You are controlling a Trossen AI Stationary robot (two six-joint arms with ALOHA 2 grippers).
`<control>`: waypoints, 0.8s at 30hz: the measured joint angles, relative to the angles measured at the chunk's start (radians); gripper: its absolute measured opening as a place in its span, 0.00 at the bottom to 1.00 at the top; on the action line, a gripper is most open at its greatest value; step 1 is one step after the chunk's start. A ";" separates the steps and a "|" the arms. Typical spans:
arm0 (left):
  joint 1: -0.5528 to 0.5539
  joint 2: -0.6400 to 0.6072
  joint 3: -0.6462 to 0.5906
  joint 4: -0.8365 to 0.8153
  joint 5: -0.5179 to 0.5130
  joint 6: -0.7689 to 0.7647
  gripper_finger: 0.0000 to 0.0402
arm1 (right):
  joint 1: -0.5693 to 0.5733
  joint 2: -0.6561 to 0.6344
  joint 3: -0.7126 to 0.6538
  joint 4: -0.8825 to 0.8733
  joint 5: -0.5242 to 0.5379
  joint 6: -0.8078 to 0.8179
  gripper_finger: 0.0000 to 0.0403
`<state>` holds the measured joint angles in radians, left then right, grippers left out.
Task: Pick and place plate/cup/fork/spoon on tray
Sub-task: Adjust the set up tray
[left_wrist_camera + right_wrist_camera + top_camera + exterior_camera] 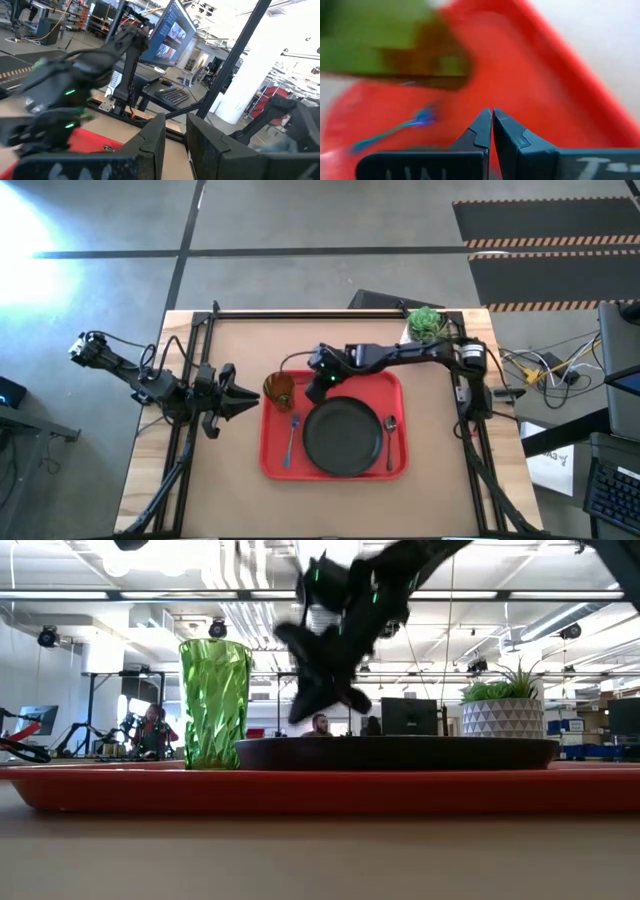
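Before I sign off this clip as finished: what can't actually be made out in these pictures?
- Fork and spoon: absent from the low view, hidden behind the tray rim and the plate.
- Cup: smeared by motion blur in the right wrist view; its rim and base are unreadable there.
- Right gripper: blurred in the low view, so its height over the plate is unclear.
- Left gripper: beside the tray; fingertips too small overhead.
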<state>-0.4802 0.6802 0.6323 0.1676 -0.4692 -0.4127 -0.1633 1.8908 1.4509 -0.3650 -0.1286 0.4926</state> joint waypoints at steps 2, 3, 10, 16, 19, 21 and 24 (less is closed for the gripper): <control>0.000 0.000 0.000 -0.003 0.000 0.000 0.15 | 0.045 -0.035 0.000 0.004 0.000 0.019 0.02; 0.000 0.000 0.000 -0.003 0.000 0.000 0.15 | 0.069 -0.049 0.000 0.005 0.000 0.026 0.02; 0.000 0.000 0.000 -0.005 0.001 0.000 0.15 | 0.215 -0.080 0.000 -0.057 0.113 0.046 0.02; 0.000 0.003 0.000 -0.005 0.004 0.000 0.15 | 0.245 -0.074 0.000 -0.281 0.156 0.149 0.02; 0.000 0.005 0.000 -0.005 0.004 0.000 0.15 | 0.260 -0.062 -0.002 -0.264 0.153 0.176 0.02; 0.000 0.006 0.000 -0.005 0.004 0.000 0.15 | 0.271 -0.050 -0.002 -0.236 0.145 0.194 0.02; 0.000 0.006 0.000 -0.006 0.004 0.000 0.15 | 0.285 -0.021 -0.002 -0.146 0.121 0.199 0.02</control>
<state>-0.4801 0.6865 0.6323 0.1612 -0.4648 -0.4122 0.1219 1.8699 1.4490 -0.5105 -0.0079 0.6913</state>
